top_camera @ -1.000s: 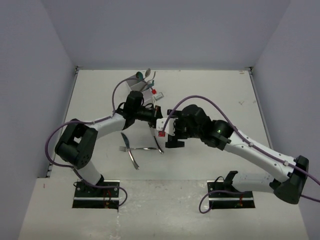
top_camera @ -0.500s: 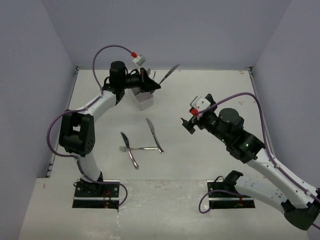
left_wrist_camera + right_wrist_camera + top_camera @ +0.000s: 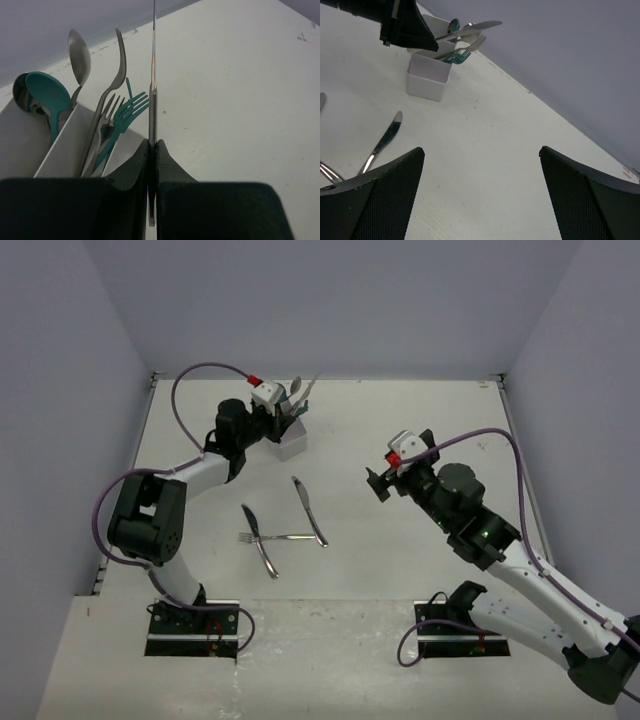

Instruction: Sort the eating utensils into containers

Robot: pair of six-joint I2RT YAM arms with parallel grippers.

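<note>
My left gripper [image 3: 288, 418] is shut on a silver knife [image 3: 308, 390], held just over the near end of the white organiser [image 3: 291, 448] at the back of the table. In the left wrist view the knife [image 3: 152, 100] shows edge-on between the shut fingers [image 3: 132, 167], beside the organiser [image 3: 60, 152], which holds a teal spoon [image 3: 47, 95], a silver spoon [image 3: 80, 55], a silver fork [image 3: 112, 97] and a teal fork [image 3: 127, 110]. My right gripper [image 3: 378, 483] is open and empty, above the table's right middle. A knife [image 3: 309, 511], a fork [image 3: 276, 537] and another utensil [image 3: 258, 540] lie on the table.
The right wrist view shows the organiser [image 3: 429, 75], the left gripper [image 3: 405, 25] with its knife [image 3: 470, 27], a loose knife [image 3: 382, 140] on the table, and my open right gripper [image 3: 482, 150]. Grey walls enclose the table on three sides.
My left gripper carried the knife from the table's middle up to the back and then down to the organiser. My right gripper pulled back to the right and stays open.
</note>
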